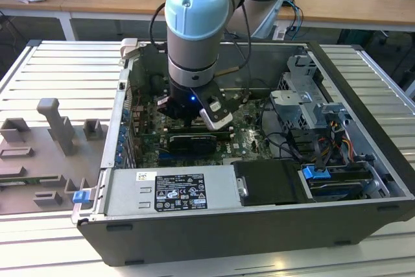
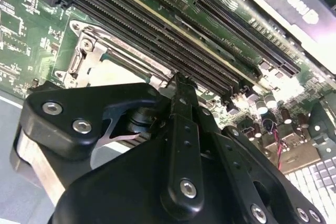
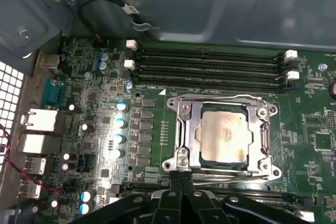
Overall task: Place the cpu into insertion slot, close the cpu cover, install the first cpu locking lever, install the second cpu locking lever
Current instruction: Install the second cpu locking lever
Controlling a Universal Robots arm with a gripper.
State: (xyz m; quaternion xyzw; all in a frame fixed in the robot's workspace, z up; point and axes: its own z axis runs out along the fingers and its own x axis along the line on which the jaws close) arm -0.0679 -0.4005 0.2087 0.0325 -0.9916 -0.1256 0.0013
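With the cpu already seated in the insertion slot and the cpu cover lying flat around it, right of centre in the first wrist view, the placing and closing look done; whether either locking lever is latched cannot be told. The chip's pale silvery-beige face shows through the cover's square opening. The tool hovers at the socket's near edge, fingers pressed together and empty

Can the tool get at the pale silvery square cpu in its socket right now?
Probably yes. In the first wrist view the tool sits at the edge of the silver metal cover frame, and the pale silvery square cpu shows through its opening, nothing lying over it.
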